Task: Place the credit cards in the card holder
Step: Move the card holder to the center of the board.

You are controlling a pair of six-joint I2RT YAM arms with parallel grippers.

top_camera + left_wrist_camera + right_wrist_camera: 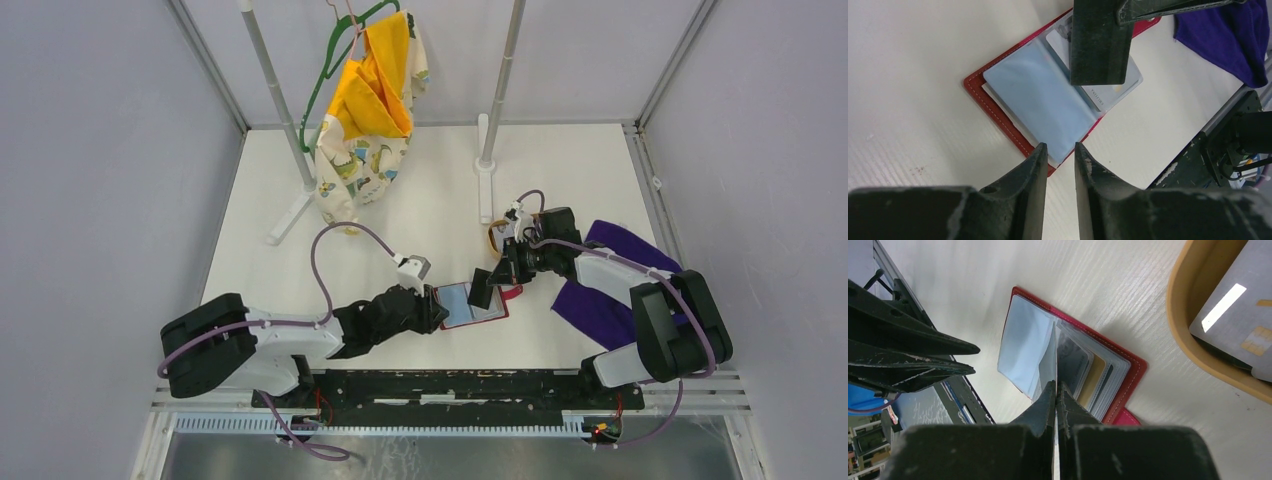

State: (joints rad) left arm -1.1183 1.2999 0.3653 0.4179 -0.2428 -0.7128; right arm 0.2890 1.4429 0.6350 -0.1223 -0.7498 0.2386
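The left gripper (1059, 150) hovers at the near corner of the open card holder (1033, 105), its fingers slightly parted and gripping nothing. The holder lies flat on the table (420, 200) between the arms. The right gripper (1056, 387) clamps a black card (1098, 45) on edge over its sleeves. Beyond, a tray (1193, 340) holds a grey card (1233, 310).

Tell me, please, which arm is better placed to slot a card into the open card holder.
Right. The right gripper is shut on a black card over the open card holder; the left gripper holds nothing.
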